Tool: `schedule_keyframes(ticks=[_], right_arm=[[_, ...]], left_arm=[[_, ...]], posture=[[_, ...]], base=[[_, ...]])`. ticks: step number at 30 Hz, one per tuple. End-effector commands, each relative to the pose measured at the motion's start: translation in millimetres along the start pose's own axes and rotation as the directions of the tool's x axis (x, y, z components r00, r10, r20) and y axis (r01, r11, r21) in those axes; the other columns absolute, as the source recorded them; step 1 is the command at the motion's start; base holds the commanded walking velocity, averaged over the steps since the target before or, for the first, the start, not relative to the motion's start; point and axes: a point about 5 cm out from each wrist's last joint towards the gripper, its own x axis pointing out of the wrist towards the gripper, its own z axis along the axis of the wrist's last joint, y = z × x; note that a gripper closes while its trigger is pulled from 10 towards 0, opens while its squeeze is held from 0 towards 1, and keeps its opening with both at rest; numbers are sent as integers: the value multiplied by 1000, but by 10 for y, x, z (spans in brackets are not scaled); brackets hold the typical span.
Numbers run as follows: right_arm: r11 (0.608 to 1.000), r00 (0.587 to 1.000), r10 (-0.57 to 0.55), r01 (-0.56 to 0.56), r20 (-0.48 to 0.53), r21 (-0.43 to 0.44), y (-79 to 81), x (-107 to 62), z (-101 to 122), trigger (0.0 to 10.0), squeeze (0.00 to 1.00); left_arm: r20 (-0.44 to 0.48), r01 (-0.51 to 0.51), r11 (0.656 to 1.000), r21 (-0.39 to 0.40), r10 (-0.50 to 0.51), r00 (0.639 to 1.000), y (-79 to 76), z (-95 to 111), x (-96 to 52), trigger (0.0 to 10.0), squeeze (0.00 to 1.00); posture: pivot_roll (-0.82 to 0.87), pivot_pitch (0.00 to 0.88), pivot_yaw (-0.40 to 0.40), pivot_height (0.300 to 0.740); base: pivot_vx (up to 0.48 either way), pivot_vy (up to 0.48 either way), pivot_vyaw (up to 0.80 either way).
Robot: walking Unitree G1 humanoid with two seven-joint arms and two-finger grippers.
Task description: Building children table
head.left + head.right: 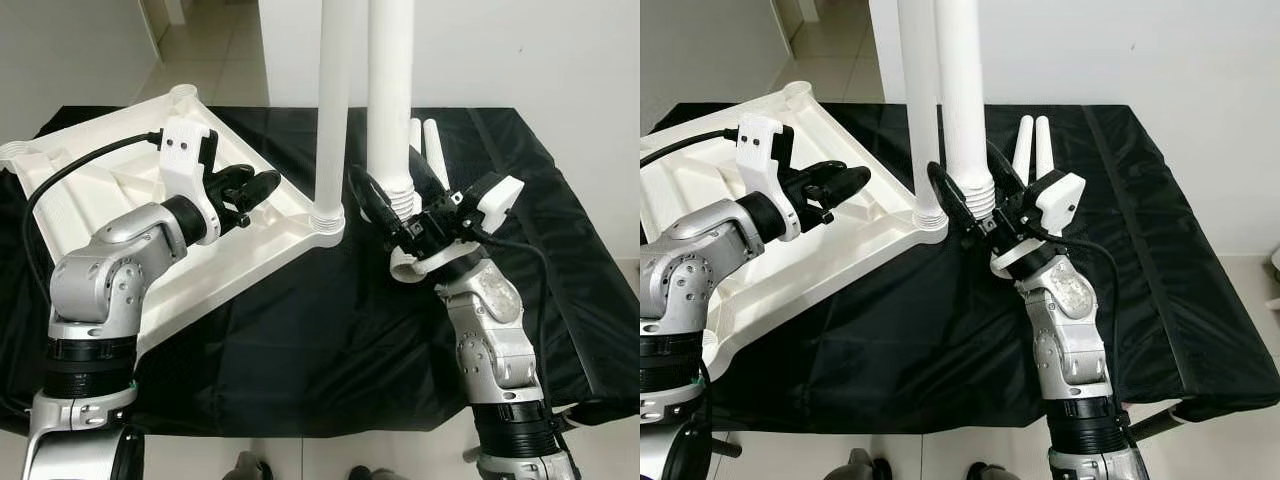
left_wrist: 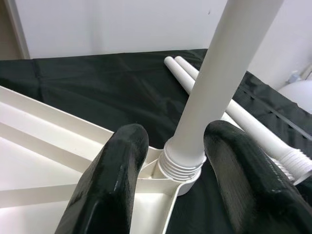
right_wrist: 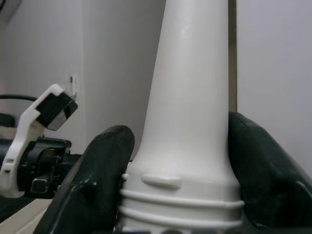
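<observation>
A white tabletop [image 1: 90, 195] lies upside down on the left of the black-covered table. One white leg [image 1: 332, 110] stands upright in the tabletop's near right corner socket [image 1: 327, 222]. Just to its right, my right gripper [image 1: 397, 195] is shut on a second leg [image 1: 390, 90], held upright by its threaded end, which hangs well above the cloth, beside the tabletop. In the right wrist view its fingers [image 3: 105, 161] press both sides of that leg [image 3: 190, 73]. My left gripper [image 1: 255, 190] hovers open over the tabletop, pointing at the socket. Two spare legs [image 1: 425, 140] lie behind.
The black cloth [image 1: 330, 330] covers the whole table and hangs over its front edge. A white wall [image 1: 520, 50] stands close behind, and tiled floor [image 1: 215, 50] opens at the back left. Bare cloth stretches on the right [image 1: 570, 260].
</observation>
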Motion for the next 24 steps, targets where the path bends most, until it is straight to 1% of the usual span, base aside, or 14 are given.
schedule_keyframes(ticks=[1, 2, 8, 9, 10, 12, 13, 15, 17, 20, 21, 22, 23, 24], right_arm=[[998, 998, 58, -57, 27, -32, 68, 51, 34, 10000, 0], [997, 997, 76, -76, 22, -32, 88, 60, 17, 10000, 0], [992, 992, 123, -123, -2, -26, 130, 66, -48, 10000, 0], [990, 990, 141, -142, -15, -22, 141, 63, -79, 10000, 0], [988, 988, 153, -153, -24, -14, 147, 61, -102, 10000, 0], [988, 988, 153, -153, -24, -14, 147, 61, -102, 10000, 0], [987, 987, 160, -160, -33, -9, 145, 59, -126, 10000, 0], [987, 986, 163, -163, -43, -5, 140, 55, -149, 10000, 0], [986, 984, 169, -169, -60, 3, 134, 47, -186, 10000, 0], [985, 983, 171, -171, -66, 6, 135, 42, -199, 10000, 0], [985, 982, 172, -172, -74, 10, 136, 32, -216, 10000, 0], [985, 982, 172, -172, -74, 10, 136, 32, -216, 10000, 0], [985, 982, 172, -172, -82, 13, 135, 21, -233, 10000, 0], [985, 982, 172, -172, -82, 13, 135, 21, -233, 10000, 0]], left_arm=[[5, 122, 992, 9, -122, 993, -60, 45, 5, 10000, 0], [20, 159, 987, 7, -159, 987, -86, 73, -4, 10000, 0], [46, 242, 970, -2, -241, 969, -134, 130, -42, 10000, 0], [75, 283, 958, -41, -279, 957, -153, 174, -61, 10000, 0], [101, 314, 948, -57, -307, 946, -171, 218, -79, 10000, 224], [101, 314, 948, -57, -307, 946, -171, 218, -79, 10000, 224], [125, 351, 934, -68, -341, 932, -193, 259, -106, 10000, 1000], [154, 391, 917, -78, -376, 914, -222, 304, -139, 10000, 1000], [191, 450, 889, -90, -428, 883, -259, 365, -199, 10000, 1000], [207, 477, 874, -91, -452, 868, -277, 392, -229, 10000, 1000], [221, 515, 853, -87, -488, 844, -305, 419, -271, 10000, 1000], [221, 515, 853, -87, -488, 844, -305, 419, -271, 10000, 1000], [231, 546, 834, -82, -517, 824, -327, 442, -310, 10000, 1000], [231, 546, 834, -82, -517, 824, -327, 442, -310, 10000, 1000]], posture=[[13, 78, 49, 740], [15, 79, 46, 740], [23, 81, 34, 740], [30, 81, 25, 740], [31, 81, 24, 740], [31, 81, 24, 740], [33, 82, 19, 740], [36, 83, 13, 740], [39, 86, 8, 740], [39, 86, 8, 740], [40, 90, 4, 740], [40, 90, 4, 740], [40, 92, 1, 740], [40, 92, 1, 740]], base=[[0, 0, 0], [0, 0, 0], [0, 0, 0], [0, 0, 0], [0, 0, 0], [0, 0, 0], [0, 0, 0], [0, 0, 0], [0, 0, 0], [0, 0, 0], [0, 0, 0], [0, 0, 0], [0, 0, 0], [0, 0, 0]])
